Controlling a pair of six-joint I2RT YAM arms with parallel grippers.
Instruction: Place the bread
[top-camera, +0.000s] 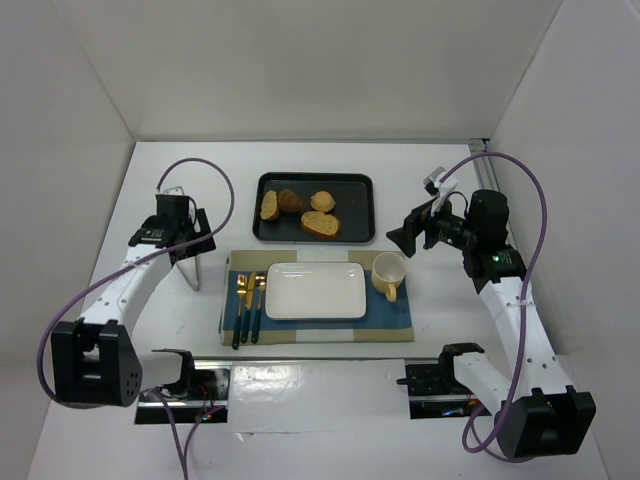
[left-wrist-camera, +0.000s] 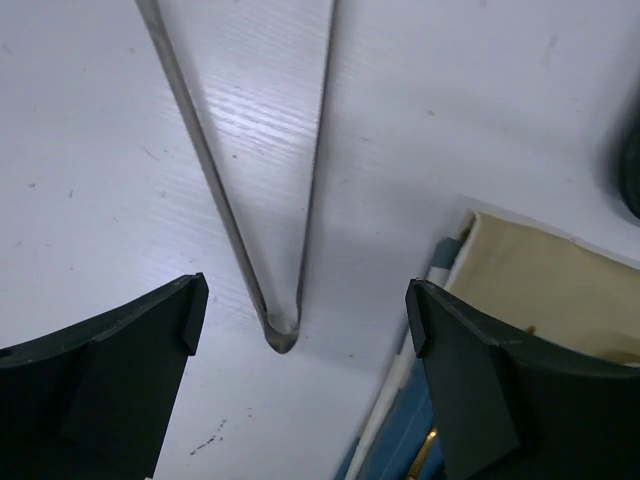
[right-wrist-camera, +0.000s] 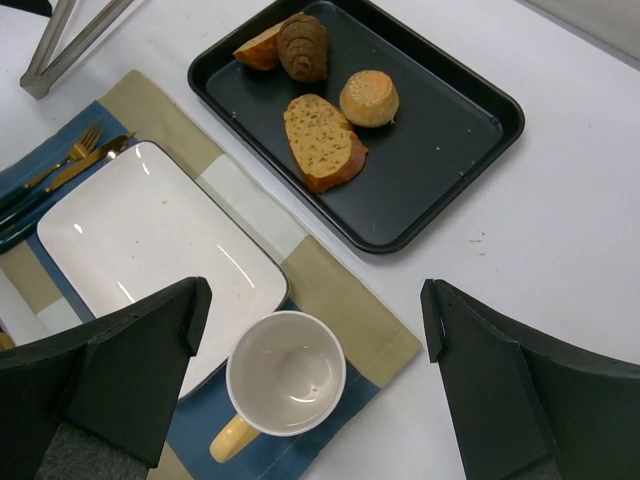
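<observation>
Your left jaws and right jaws gaped wide, empty; brown bread pieces (right-wrist-camera: 322, 140) lay in the black rectangular tray (right-wrist-camera: 440, 150)

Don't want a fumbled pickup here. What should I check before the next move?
1. Left gripper open: ok.
2. Tongs lined up between its fingers: ok.
3. Its height above the tongs: cannot tell.
4. Bread lying uncovered on the tray: ok.
5. Plate bare for the bread: ok.
6. Right gripper open, holding nothing: ok.
</observation>
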